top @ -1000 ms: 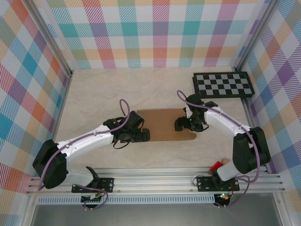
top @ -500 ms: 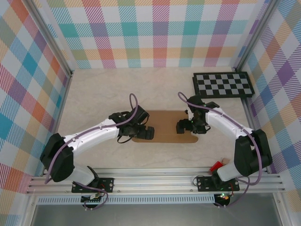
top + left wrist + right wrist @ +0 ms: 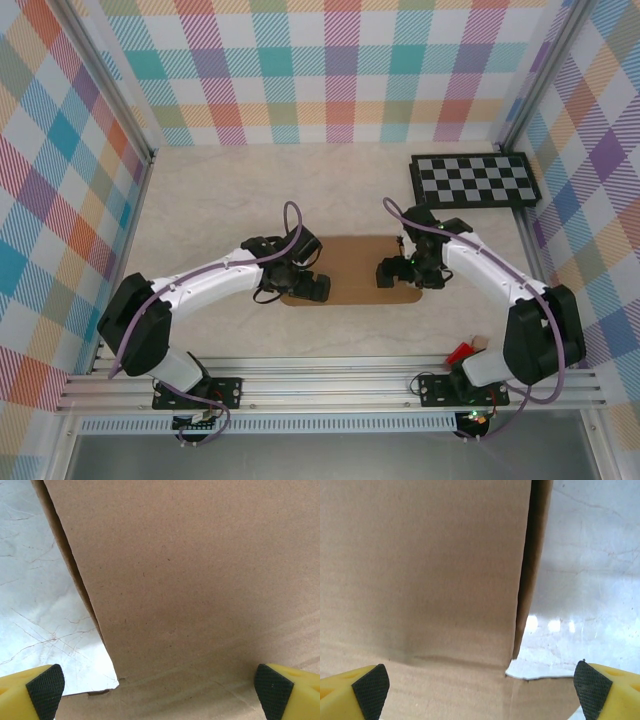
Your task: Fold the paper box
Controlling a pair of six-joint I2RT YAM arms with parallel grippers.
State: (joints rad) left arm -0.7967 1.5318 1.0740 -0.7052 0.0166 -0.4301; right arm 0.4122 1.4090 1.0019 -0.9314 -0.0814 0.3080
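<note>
Looking down from above, I see the paper box [image 3: 350,268] lying flat in the middle of the tabletop [image 3: 220,200]. It is plain brown, and it sits between my two arms. My left fingers [image 3: 310,288] are over its left end, by the near corner. My right fingers [image 3: 390,272] are over its right end. A checkerboard panel [image 3: 475,180] lies in the far right corner, well apart from the box.

From my left wrist, brown card [image 3: 200,580] takes up most of what I see. My left fingers are spread wide. Their black pads [image 3: 46,687] sit in the two bottom corners, one on each side. Nothing is pinched between them. A top layer of card ends in a slanted edge on the left, with a thin dark gap under it. Past that edge I see the pale, shiny tabletop [image 3: 40,595]. A soft fold line runs across the card near the bottom.

From my right wrist it looks much the same, only flipped. My right fingers are spread wide too, with black pads [image 3: 370,690] in both bottom corners and nothing held. The top layer of card [image 3: 420,570] ends in a straight edge on the right, with a dark gap beside it. The tabletop [image 3: 590,580] shows past it.

I cannot tell if my fingers touch the card or just hang over it.
</note>
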